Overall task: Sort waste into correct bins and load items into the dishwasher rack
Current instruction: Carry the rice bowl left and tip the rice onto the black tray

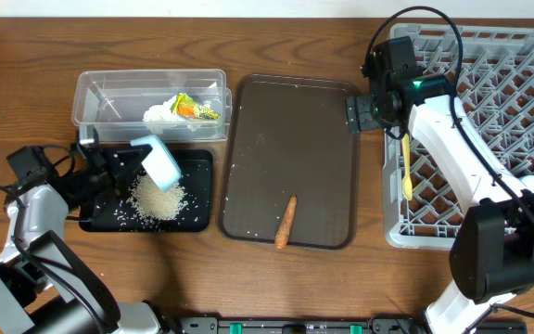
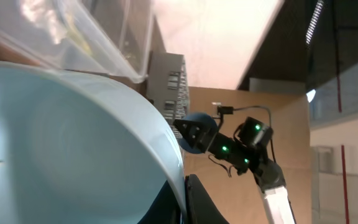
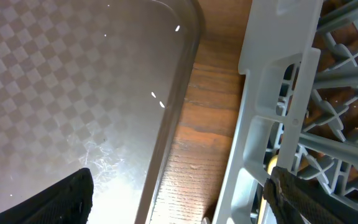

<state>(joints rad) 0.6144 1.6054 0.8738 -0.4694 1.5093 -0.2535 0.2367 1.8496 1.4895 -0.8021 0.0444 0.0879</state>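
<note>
My left gripper (image 1: pixel 135 160) is shut on the rim of the white bowl with light-blue rim (image 1: pixel 160 163) and holds it tilted over the black tray (image 1: pixel 197 190). White rice-like crumbs (image 1: pixel 158 199) lie in that tray. In the left wrist view the bowl (image 2: pixel 73 149) fills the left half of the frame, its rim pinched between the fingers (image 2: pixel 184 198). Crumpled tissue (image 1: pixel 160 111) and the snack wrapper (image 1: pixel 193 108) lie in the clear tub (image 1: pixel 100 88). The carrot-like stick (image 1: pixel 286 221) lies on the brown tray. My right gripper (image 1: pixel 353 111) (image 3: pixel 179 205) is open and empty between that tray and the rack (image 1: pixel 489 139). The yellow spoon (image 1: pixel 406 167) lies in the rack.
The dark brown serving tray (image 1: pixel 290 139) sits in the middle, and its edge shows in the right wrist view (image 3: pixel 173 124). The rack wall (image 3: pixel 260 112) stands close on the right of my right gripper, with a strip of bare wood between them.
</note>
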